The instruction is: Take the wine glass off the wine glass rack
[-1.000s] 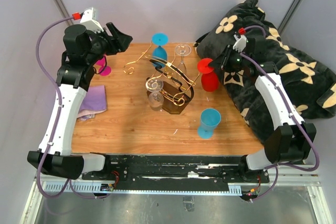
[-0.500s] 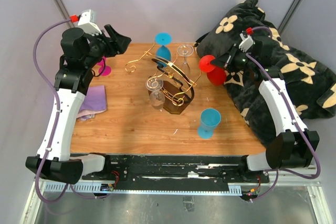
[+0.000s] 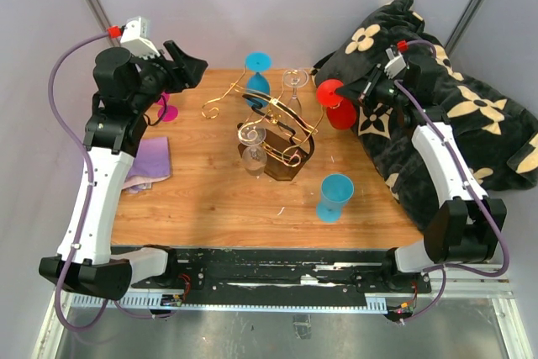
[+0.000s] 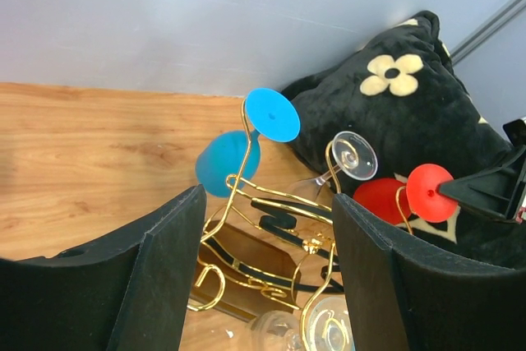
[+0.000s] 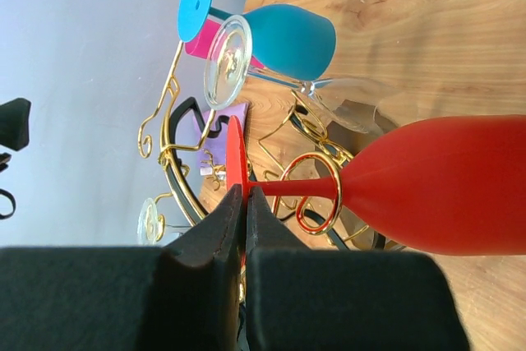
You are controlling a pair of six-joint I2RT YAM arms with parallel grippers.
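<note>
Grips the red wine glass by its foot disc in the pinched-shut right gripper, stem just beyond the fingertips threaded through a gold scroll of the wine glass rack, so grasp judged done, lift-off not yet, with left gripper wide and empty.

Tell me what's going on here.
The right gripper is shut on the foot of the red glass, which hangs upside down with its stem in a gold loop of the rack. The glass is not yet off. The left gripper hovers open over the far left of the table, holding nothing. A blue glass and a clear glass hang on the rack too.
</note>
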